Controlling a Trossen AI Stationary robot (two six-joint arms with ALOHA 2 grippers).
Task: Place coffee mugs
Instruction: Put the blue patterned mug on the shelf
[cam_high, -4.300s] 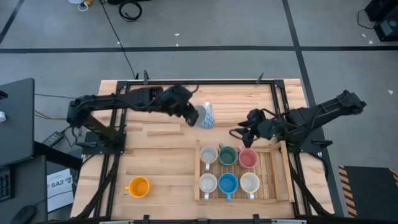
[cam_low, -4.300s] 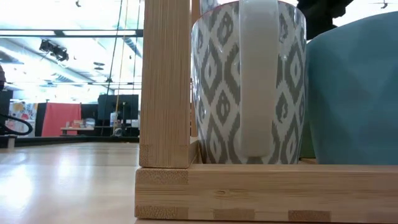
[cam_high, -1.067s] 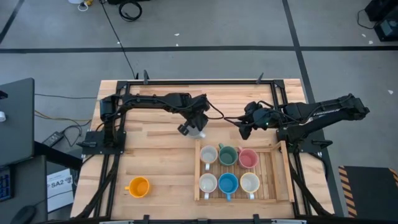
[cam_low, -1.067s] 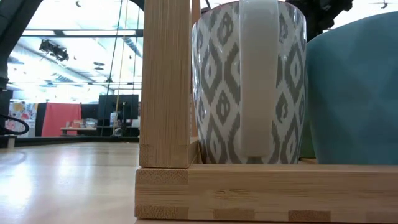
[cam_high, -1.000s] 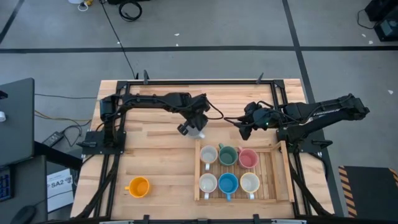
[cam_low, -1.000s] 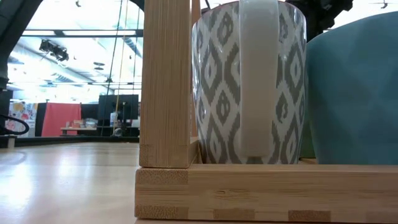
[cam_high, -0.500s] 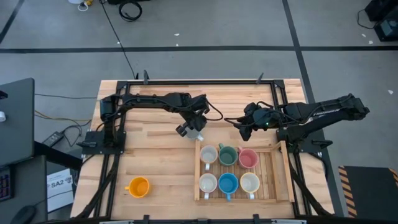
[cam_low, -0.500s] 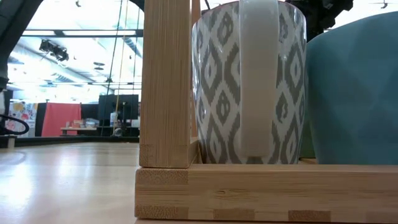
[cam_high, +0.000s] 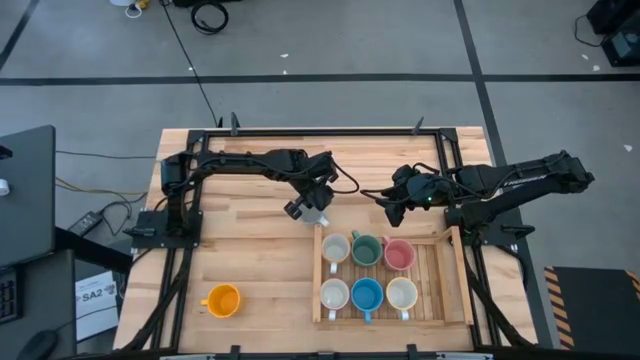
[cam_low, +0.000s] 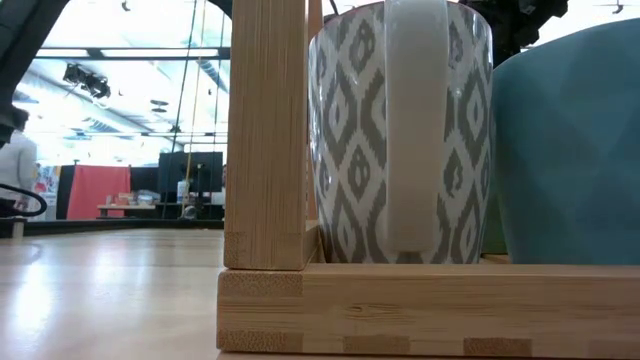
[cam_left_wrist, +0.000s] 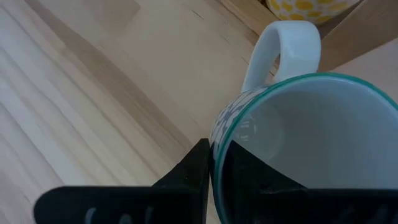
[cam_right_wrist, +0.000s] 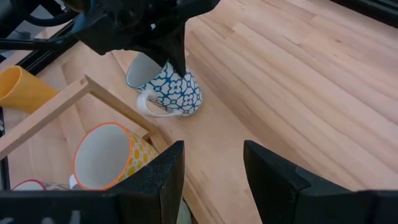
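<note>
High view: wooden table (cam_high: 250, 250) on grey floor; left gripper (cam_high: 312, 203) clamped on blue-patterned mug (cam_high: 318, 212) beside bamboo tray (cam_high: 436, 290); orange mug (cam_high: 222, 300) well apart.
Low view: grey-patterned mug (cam_low: 400, 130) in tray; room behind.
Right wrist: right gripper (cam_right_wrist: 211, 168) open, empty.

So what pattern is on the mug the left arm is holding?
White with a blue flower-like pattern on the held mug, clearest in the right wrist view.

Reaching rightward with the left gripper (cam_high: 312, 206), jaws pinching tight on a rim. Hovering opposite with the right gripper (cam_high: 383, 210), jaws standing apart.
</note>
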